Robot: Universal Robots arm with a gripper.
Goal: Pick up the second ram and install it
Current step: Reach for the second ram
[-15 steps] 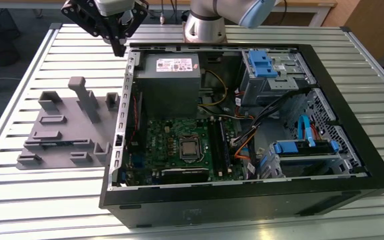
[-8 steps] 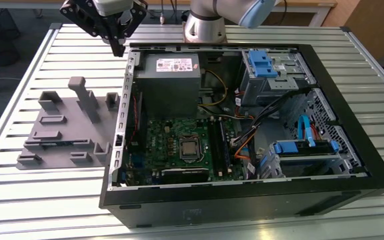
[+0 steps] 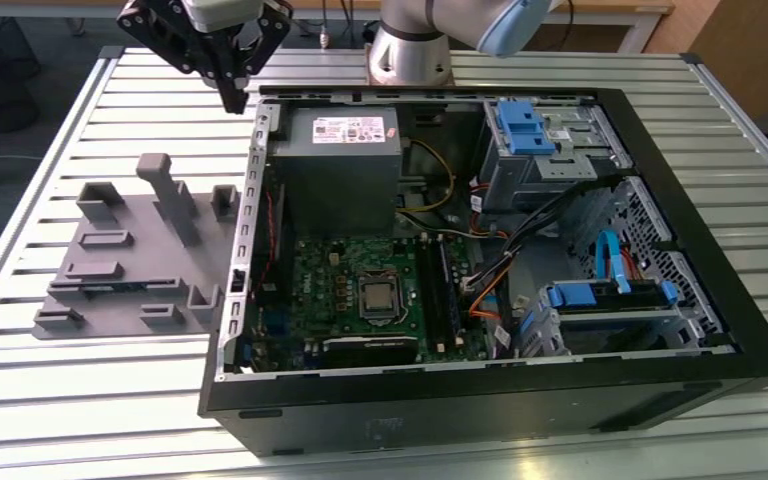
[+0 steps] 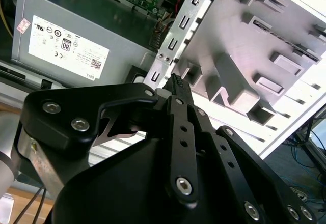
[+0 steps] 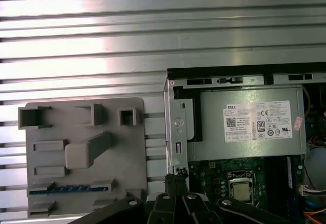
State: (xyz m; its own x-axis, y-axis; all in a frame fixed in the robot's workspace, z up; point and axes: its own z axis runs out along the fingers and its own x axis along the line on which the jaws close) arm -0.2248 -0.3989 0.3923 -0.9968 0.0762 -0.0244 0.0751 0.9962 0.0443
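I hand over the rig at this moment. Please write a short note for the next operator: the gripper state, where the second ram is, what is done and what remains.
Gripper: shut and holding nothing. It is raised over the corner of the computer case, between the grey fixture and the power supply.
Second ram: stands on edge in a slot of the grey fixture, its blue strip showing in the first wrist view. It is untouched.
Memory slots: beside the processor socket. I cannot tell which are filled.
Done: nothing yet.
Left: both the pick-up and the install.
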